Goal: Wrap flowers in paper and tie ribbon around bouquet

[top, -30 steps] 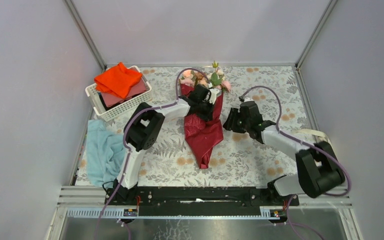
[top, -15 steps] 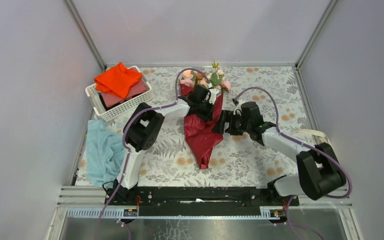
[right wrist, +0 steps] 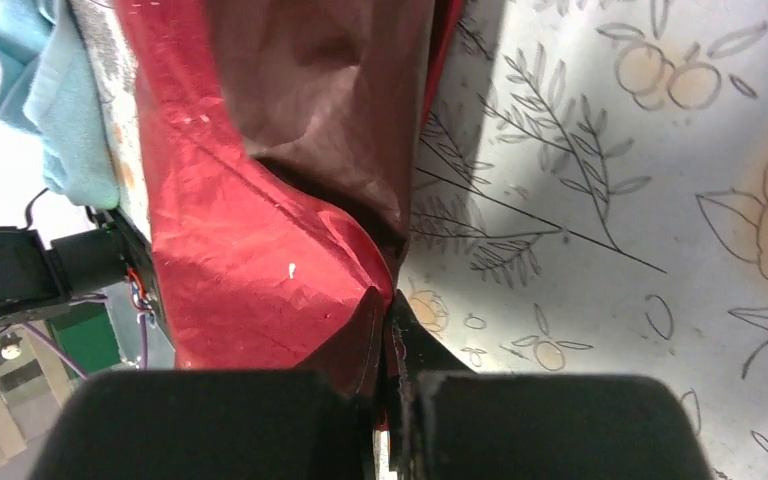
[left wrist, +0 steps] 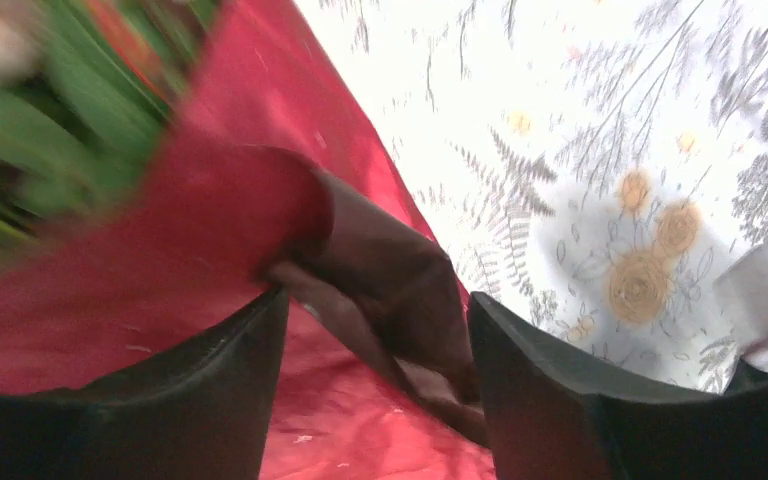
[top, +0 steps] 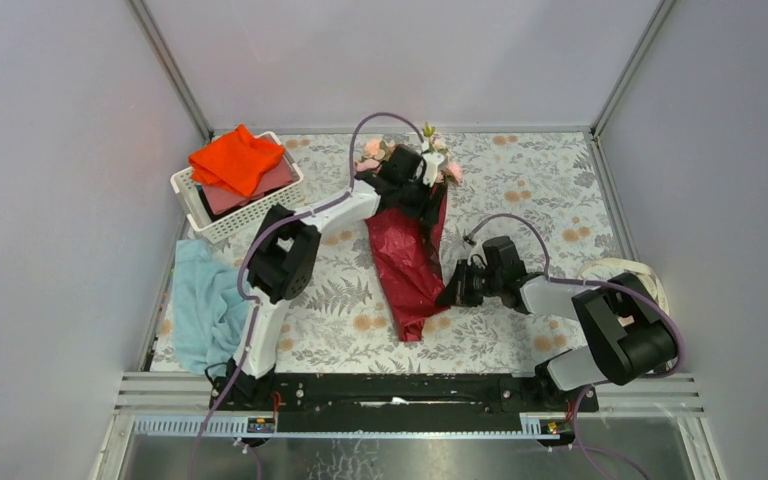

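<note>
Your right hand (right wrist: 391,345) pinches the paper (right wrist: 250,250) by its edge at the bouquet's (top: 407,262) 4 o'clock, likely to draw the wrap tight, while your left hand (left wrist: 375,335) stands parted astride a fold by the flowers (top: 442,160) at 12 o'clock.

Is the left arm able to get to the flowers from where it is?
Probably yes. The left tool is open right over the paper beside the flowers, and nothing seems to lie between them.
</note>
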